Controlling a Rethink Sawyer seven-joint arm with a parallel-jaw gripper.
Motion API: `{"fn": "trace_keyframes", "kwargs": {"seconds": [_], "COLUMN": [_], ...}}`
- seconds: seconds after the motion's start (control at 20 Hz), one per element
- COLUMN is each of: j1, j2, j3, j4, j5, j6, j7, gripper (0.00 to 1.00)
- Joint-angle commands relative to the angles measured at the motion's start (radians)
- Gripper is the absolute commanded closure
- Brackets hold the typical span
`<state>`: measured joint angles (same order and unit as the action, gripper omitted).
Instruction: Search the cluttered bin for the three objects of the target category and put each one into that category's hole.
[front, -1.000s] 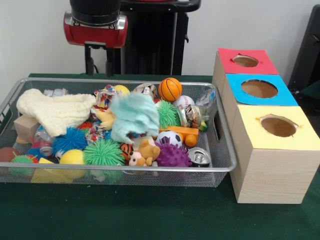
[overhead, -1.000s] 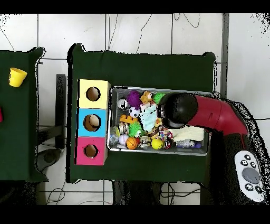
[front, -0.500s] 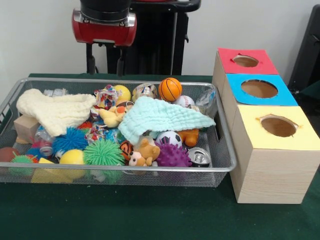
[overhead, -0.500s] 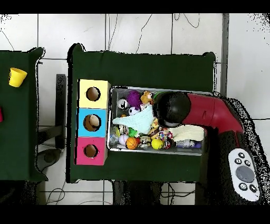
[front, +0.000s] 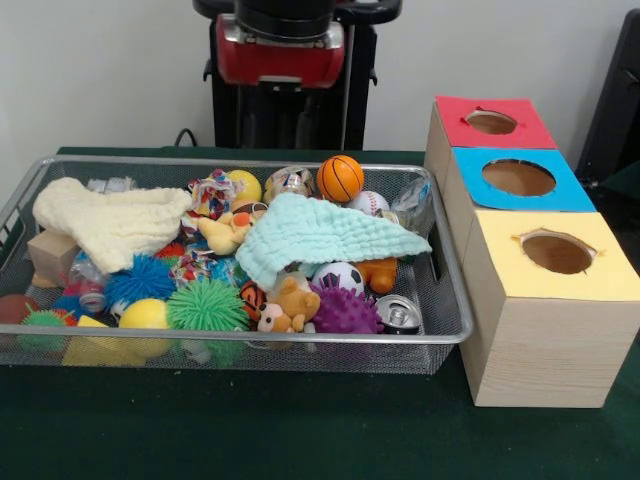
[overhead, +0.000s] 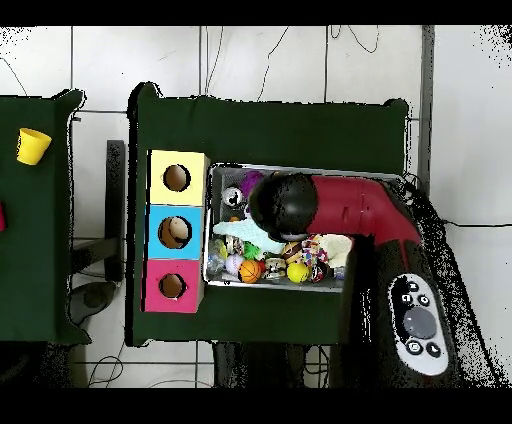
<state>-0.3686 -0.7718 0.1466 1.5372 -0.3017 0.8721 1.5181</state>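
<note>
A robot test lab: a red arm (front: 282, 50) on a pedestal, a green-covered table (front: 250, 430), a wire basket (front: 440, 290) of toys, wooden sorting boxes (front: 545, 340), and tiled floor (overhead: 260, 62).

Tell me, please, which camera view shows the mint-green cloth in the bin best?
The front view: the mint-green cloth lies spread over the toys in the wire bin. In the overhead view the arm hides part of it, leaving a large pale piece in view.

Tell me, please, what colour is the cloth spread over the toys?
Pale mint green cloth, clearest in the front view.
</note>
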Motion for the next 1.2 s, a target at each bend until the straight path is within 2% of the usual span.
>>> {"fn": "trace_keyframes", "kwargs": {"seconds": [0.05, 0.2, 0.5, 0.8, 1.05, 1.2], "j1": [0.070, 0.102, 0.139, 0.168, 0.174, 0.181], "j2": [0.004, 0.020, 0.055, 0.091, 0.102, 0.122], "j3": [0.010, -0.023, -0.075, -0.119, -0.141, -0.148], "j4": [0.167, 0.193, 0.233, 0.238, 0.278, 0.311], "j5": [-0.016, -0.019, 0.007, 0.026, 0.032, 0.057], "j6": [-0.146, -0.219, -0.342, -0.403, -0.458, -0.504], "j7": [0.165, 0.228, 0.294, 0.295, 0.280, 0.311], "gripper": [0.00, 0.00, 0.00, 0.00, 0.00, 0.00]}}
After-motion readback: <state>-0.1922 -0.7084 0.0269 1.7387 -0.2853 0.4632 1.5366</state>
